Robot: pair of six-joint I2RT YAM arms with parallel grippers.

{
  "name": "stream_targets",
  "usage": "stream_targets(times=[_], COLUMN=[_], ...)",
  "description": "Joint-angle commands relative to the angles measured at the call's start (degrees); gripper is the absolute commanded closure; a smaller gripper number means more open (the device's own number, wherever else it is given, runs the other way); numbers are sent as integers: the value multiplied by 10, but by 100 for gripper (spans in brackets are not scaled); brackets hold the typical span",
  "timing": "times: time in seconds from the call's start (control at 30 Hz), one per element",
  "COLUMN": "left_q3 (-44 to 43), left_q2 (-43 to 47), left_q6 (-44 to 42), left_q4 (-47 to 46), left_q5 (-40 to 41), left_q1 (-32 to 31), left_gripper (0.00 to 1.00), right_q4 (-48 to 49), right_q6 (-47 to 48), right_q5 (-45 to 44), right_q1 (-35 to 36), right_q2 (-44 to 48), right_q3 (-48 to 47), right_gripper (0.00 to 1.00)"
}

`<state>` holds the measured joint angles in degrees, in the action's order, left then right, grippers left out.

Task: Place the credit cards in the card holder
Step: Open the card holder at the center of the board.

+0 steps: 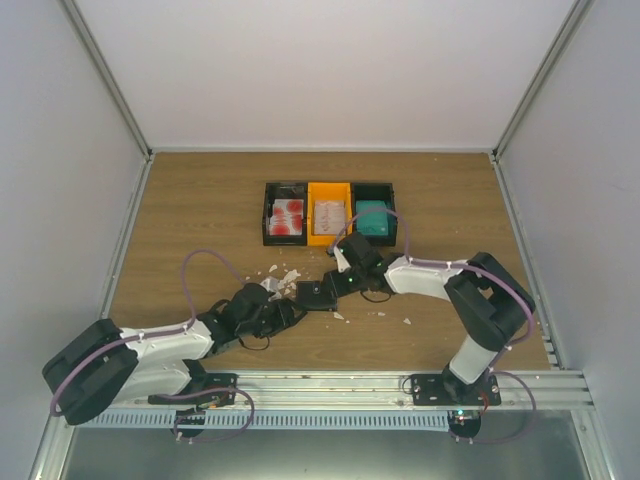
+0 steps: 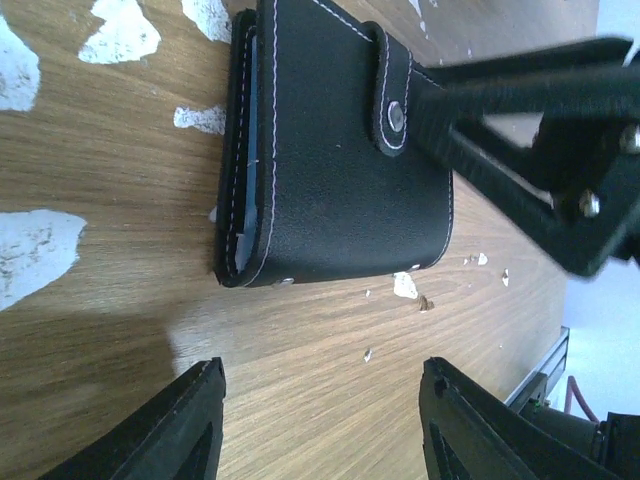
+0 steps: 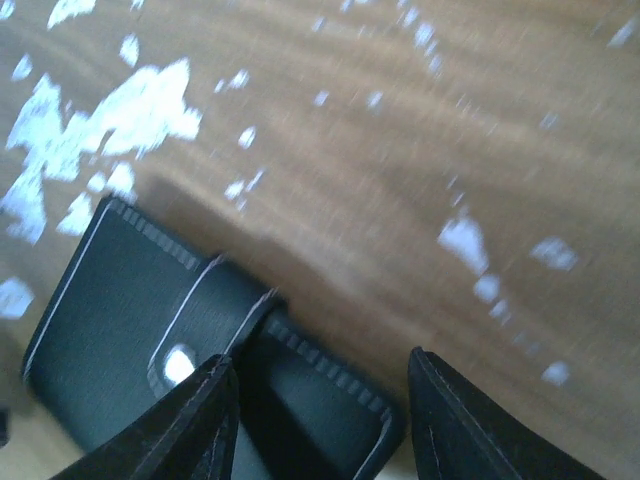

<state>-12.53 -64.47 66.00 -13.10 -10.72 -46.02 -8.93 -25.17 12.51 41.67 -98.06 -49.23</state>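
Presently the card holder (image 2: pixel 340 170) lies flat and closed on the table (image 2: pixel 90 170), near its middle and between the two arms. Its strap (image 2: pixel 395 70) is snapped down over the cover. The credit cards (image 1: pixel 285 215) sit in the three bins (image 1: pixel 330 187) at the far side, well apart from the holder; none is loaded.

Left gripper (image 2: pixel 320 375): jaws parted, nothing between them, poised just short of the holder's near edge.

Right gripper (image 3: pixel 320 360): jaws likewise apart, holding nothing. One finger sits over the strap end, but the wrist view is blurred and contact cannot be confirmed.

Assessment: the step in hand appears to be opening the holder.

Recommended practice: one claw pins the body flat, clear of the strap. The other hooks under the strap's free tip and peels it upward off the stud, not sideways.

Risk: unpinned, the holder may slide on the smooth wood among the white scraps (image 2: pixel 120 35).
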Motion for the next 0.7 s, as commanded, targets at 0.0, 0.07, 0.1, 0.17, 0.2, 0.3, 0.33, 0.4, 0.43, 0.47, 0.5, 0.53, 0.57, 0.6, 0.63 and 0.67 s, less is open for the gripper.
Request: stream_targets(times=[0.0,0.07,0.1,0.17,0.2,0.3,0.33,0.4,0.43,0.47,0.5,0.53,0.57,0.6,0.63,0.67], left_q3=[13,16,19,23,27,36,39,45,47,49,50,50,51,51,52,52], left_q2=[-26,-38,-42,-45,-44,-40,-41,-43,-46,-50,-55,-60,-64,-70,-75,-80], left_q6=[25,35,39,47,48,50,50,48,48,47,46,47,47,47,46,45], left_q4=[-79,-89,-95,-100,-103,-111,-115,-130,-140,-149,-159,-170,-177,-186,-196,-205], left_q5=[-10,-9,-10,-9,-6,12,20,31,34,36,36,34,33,33,33,33], left_q1=[-3,-3,-3,-3,-3,-3,-3,-3,-3,-3,-3,-2,-3,-2,-2,-2], left_gripper=[45,47,48,48,49,49,49,48,48,48,47,47,47,46,46,46], right_q4=[-12,-6,-5,-5,-4,10,16,30,36,43,47,51,57,62,68,73], right_q6=[-41,-60,-69,-87,-97,-115,-119,-124,-124,-126,-128,-130,-131,-133,-135,-136], right_q5=[33,38,38,34,32,32,32,36,42,46,49,55,59,63,67,72], right_q1=[37,52,59,71,74,84,84,84,84,84,84,84,85,84,84,84], right_q2=[29,37,40,43,45,53,53,49,46,43,41,38,35,33,31,28], right_q3=[57,74,80,87,92,108,114,122,125,129,130,131,133,135,135,136], right_gripper=[53,57,59,62,64,68,69,72,73,73,74,75,75,76,76,77])
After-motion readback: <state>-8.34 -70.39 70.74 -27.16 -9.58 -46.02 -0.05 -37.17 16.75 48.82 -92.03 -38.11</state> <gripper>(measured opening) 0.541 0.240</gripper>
